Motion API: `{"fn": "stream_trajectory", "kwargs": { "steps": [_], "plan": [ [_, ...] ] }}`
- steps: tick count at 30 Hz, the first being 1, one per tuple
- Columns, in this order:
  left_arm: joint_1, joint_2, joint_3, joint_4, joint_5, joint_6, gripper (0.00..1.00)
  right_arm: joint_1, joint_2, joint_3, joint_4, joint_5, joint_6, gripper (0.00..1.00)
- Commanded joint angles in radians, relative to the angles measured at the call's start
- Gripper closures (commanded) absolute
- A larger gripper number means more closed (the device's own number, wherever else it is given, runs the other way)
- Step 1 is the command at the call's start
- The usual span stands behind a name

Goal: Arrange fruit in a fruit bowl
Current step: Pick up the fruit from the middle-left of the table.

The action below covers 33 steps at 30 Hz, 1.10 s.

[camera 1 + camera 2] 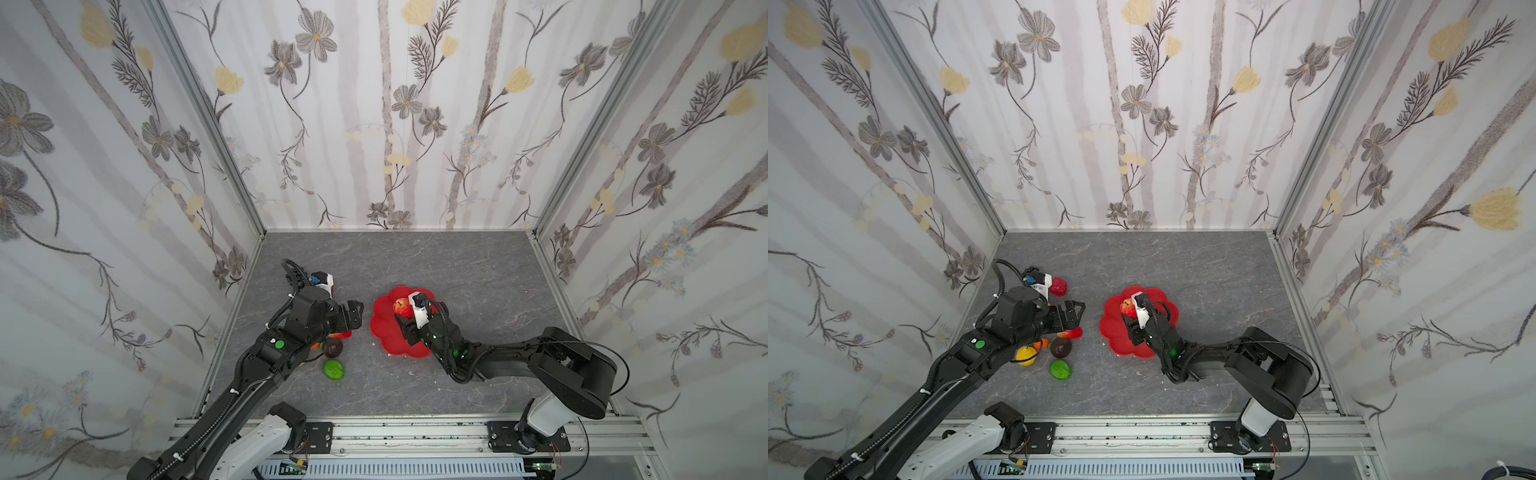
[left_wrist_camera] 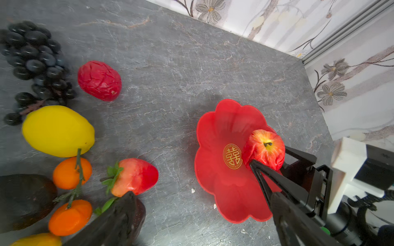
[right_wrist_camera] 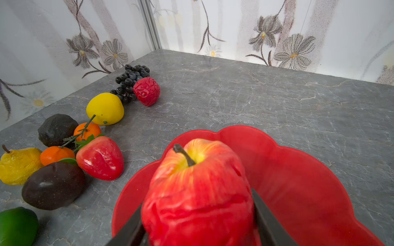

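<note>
Squeezing the apple [image 3: 198, 187] over the bowl [image 2: 215, 132], near its rim, the right gripper [image 2: 269, 158] may release it off-centre, letting it roll out. The left gripper [image 1: 355, 316], jaws wide over the strawberry [image 2: 136, 175], could scatter the neighbouring fruit [image 2: 57, 131] when descending.

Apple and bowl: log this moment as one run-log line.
right gripper: shut on apple, over fruit bowl | left gripper: open, empty
</note>
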Motion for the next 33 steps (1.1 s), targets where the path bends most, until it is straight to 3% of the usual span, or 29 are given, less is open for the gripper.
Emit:
{"fn": "stream_trajectory", "kwargs": {
  "steps": [1, 5, 11, 18, 26, 33],
  "plan": [
    [0.002, 0.088, 0.026, 0.108, 0.193, -0.051, 0.01, 0.001, 0.03, -0.016, 0.16, -0.009, -0.024, 0.46],
    [-0.026, 0.216, 0.065, 0.152, 0.302, -0.074, 0.12, 0.01, 0.07, -0.027, 0.233, -0.029, -0.042, 0.46],
    [-0.121, 0.35, 0.156, 0.147, 0.283, -0.065, 0.3, 0.026, 0.098, -0.032, 0.273, -0.028, -0.06, 0.46],
    [-0.143, 0.454, 0.223, 0.103, 0.229, -0.077, 0.52, 0.032, 0.101, -0.048, 0.303, -0.022, -0.059, 0.47],
    [-0.156, 0.496, 0.259, 0.085, 0.193, -0.085, 0.66, 0.037, 0.105, -0.048, 0.316, -0.018, -0.065, 0.47],
    [-0.156, 0.519, 0.273, 0.04, 0.146, -0.076, 0.72, 0.04, 0.106, -0.051, 0.319, -0.013, -0.065, 0.47]
  ]
}}
